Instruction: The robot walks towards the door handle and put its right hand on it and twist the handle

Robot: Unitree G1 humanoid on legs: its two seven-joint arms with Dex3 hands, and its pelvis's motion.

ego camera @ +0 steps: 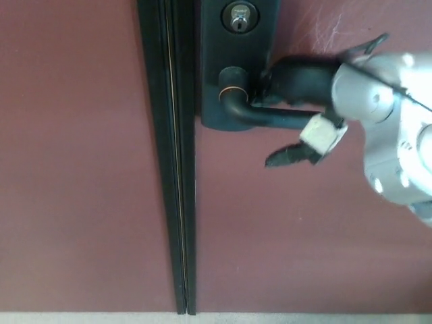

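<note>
A dark lever door handle sticks out to the right from a black plate on the maroon door. A keyhole sits above it. My right hand comes in from the right and lies on the lever, its black fingers resting on top. The thumb hangs below the lever, apart from it. A silver wrist follows behind. My left hand does not show.
A black vertical door seam runs down the picture left of the plate. A second maroon panel lies left of it. A pale floor strip shows at the bottom edge.
</note>
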